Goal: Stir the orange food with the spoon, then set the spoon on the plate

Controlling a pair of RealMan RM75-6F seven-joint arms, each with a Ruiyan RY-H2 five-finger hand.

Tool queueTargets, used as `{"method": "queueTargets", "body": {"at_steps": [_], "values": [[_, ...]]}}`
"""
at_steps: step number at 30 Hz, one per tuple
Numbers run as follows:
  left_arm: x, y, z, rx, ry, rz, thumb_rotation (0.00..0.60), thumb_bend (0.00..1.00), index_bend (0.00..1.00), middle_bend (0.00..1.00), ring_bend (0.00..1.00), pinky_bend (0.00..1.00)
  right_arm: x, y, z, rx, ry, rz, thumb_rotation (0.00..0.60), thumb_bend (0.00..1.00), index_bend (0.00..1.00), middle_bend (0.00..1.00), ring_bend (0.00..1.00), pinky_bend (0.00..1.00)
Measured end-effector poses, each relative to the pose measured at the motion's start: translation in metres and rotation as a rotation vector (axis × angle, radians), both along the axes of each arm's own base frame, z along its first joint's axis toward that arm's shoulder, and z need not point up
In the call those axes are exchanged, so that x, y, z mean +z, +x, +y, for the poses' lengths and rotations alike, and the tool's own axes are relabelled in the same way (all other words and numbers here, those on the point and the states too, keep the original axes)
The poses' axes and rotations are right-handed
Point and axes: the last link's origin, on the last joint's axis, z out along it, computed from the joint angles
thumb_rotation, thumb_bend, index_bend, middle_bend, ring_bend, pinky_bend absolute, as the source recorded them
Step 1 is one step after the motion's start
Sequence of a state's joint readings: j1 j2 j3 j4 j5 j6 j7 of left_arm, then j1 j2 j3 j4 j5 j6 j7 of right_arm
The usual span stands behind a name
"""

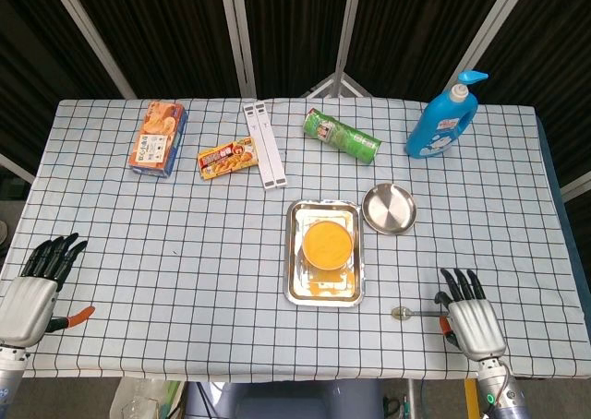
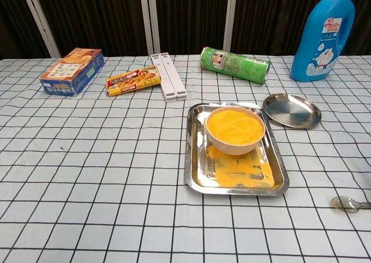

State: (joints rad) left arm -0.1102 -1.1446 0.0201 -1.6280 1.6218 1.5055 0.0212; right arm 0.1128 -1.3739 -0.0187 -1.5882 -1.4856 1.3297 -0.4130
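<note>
A bowl of orange food [image 1: 329, 244] [image 2: 235, 127] stands in a steel tray [image 1: 297, 283] [image 2: 195, 176] with orange spill on its floor. The round steel plate [image 1: 389, 208] [image 2: 291, 110] lies just right of the tray. A metal spoon [image 1: 413, 313] [image 2: 349, 203] lies flat on the cloth near the front edge, bowl end to the left. My right hand [image 1: 471, 319] is open, fingers apart, over the spoon's handle end; whether it touches the handle is unclear. My left hand [image 1: 35, 290] hovers open over the front left corner. Neither hand shows in the chest view.
Along the back stand a blue detergent bottle [image 1: 443, 119], a green chip can on its side [image 1: 342, 135], a white strip box [image 1: 264, 145], a red-yellow packet [image 1: 227, 157] and an orange snack box [image 1: 159, 137]. The table's front edge runs close under both hands.
</note>
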Motion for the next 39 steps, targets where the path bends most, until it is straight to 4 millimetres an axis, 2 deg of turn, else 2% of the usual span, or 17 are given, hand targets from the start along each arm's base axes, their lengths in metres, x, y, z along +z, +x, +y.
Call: {"method": "queueTargets", "body": {"at_steps": [7, 16, 28, 33, 39], "values": [[-0.002, 0.000, 0.002, 0.001, -0.007, 0.002, 0.600, 0.00, 0.00, 0.00, 0.00, 0.00, -0.018, -0.011, -0.007, -0.020, 0.002, 0.056, 0.600, 0.49, 0.46, 0.15, 0.01, 0.00], [-0.002, 0.000, 0.002, -0.001, -0.009, 0.001, 0.600, 0.00, 0.00, 0.00, 0.00, 0.00, -0.033, -0.016, -0.007, -0.017, 0.007, 0.091, 0.600, 0.47, 0.46, 0.15, 0.02, 0.00], [-0.002, 0.000, 0.002, -0.003, -0.010, 0.001, 0.600, 0.00, 0.00, 0.00, 0.00, 0.00, -0.037, -0.024, -0.006, -0.032, 0.003, 0.120, 0.600, 0.45, 0.46, 0.15, 0.02, 0.00], [-0.002, 0.000, 0.002, -0.004, -0.010, 0.001, 0.600, 0.00, 0.00, 0.00, 0.00, 0.00, -0.039, -0.027, -0.004, -0.033, 0.005, 0.131, 0.600, 0.45, 0.51, 0.17, 0.03, 0.00], [-0.002, 0.000, 0.002, -0.004, -0.011, 0.001, 0.600, 0.00, 0.00, 0.00, 0.00, 0.00, -0.042, -0.031, -0.004, -0.034, 0.006, 0.137, 0.600, 0.45, 0.51, 0.18, 0.03, 0.00]]}}
